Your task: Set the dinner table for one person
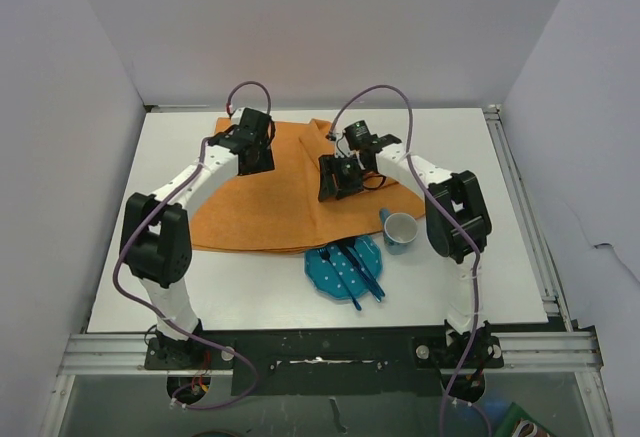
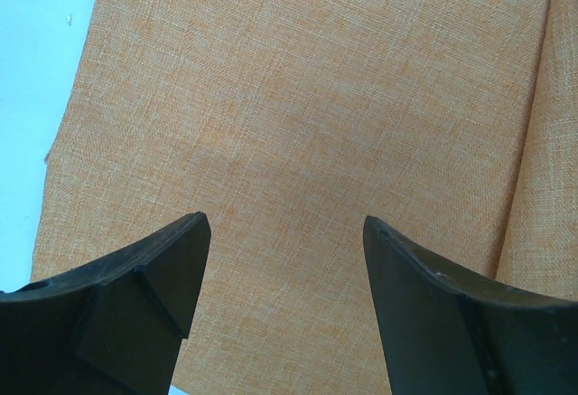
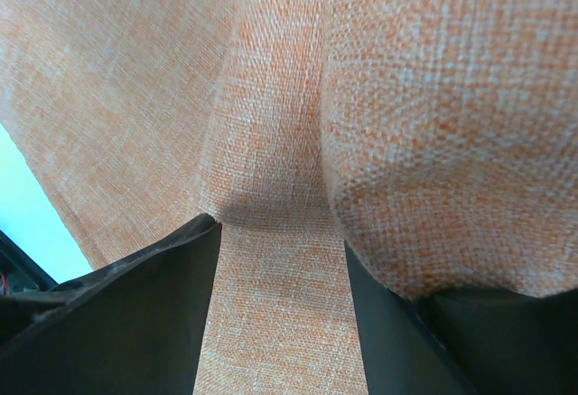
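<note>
Top external view: the large flat white rectangular dinner table [image 1: 250, 292] fills the middle of the scene as the surface on which everything rests. I judge it stiff, heavy and fixed, nothing to take hold of itself. Its smooth face is probably slippery, so light things laid on it may slide when nudged, and any grasp belongs on those things, the cloth best at an edge or corner. A soft orange rectangular woven cloth [image 1: 270, 197] lies over the far middle of the surface, rumpled along its right side. The left jaws hang wide open above the cloth's far left part, with nothing between them. The right jaws stand partly apart, low on the cloth's right part, with a raised fold running between them and fabric heaped against one side; they are not closed on it. At the cloth's near edge sits a teal scalloped plate [image 1: 316, 277] carrying dark blue cutlery [image 1: 365, 272]. Just right of it, beside the cloth's corner, a pale blue cup [image 1: 400, 229] stands upright, seemingly empty
</note>
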`<state>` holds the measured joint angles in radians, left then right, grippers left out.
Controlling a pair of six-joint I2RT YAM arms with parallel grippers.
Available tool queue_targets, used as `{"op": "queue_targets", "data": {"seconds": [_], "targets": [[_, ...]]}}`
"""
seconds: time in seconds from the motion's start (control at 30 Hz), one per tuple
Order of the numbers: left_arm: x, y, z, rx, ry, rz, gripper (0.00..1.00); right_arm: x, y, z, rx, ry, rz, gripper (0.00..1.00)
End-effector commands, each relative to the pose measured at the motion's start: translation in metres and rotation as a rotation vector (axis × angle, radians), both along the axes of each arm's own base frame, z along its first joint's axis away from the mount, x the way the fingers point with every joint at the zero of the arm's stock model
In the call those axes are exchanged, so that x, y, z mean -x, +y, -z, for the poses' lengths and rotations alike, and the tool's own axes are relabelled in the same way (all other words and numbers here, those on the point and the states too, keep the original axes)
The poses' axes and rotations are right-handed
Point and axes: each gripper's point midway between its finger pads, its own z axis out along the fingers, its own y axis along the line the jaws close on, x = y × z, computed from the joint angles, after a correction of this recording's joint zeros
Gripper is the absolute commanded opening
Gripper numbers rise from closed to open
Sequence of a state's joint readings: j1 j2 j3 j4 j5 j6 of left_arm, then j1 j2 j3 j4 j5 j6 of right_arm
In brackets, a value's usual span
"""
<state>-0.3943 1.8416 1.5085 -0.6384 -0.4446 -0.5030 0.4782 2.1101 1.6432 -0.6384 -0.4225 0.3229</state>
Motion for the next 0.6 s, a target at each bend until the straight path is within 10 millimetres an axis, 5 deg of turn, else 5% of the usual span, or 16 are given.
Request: {"op": "queue_targets", "data": {"seconds": [0.0,0.57], "targets": [[-0.009,-0.005,-0.037,0.065,-0.113,0.016,0.7,-0.026,0.01,-0.038,-0.06,-0.107,0.007,0.58],[-0.009,-0.007,-0.025,0.072,-0.09,0.023,0.7,-0.038,-0.015,-0.049,0.027,-0.155,0.029,0.57]]}}
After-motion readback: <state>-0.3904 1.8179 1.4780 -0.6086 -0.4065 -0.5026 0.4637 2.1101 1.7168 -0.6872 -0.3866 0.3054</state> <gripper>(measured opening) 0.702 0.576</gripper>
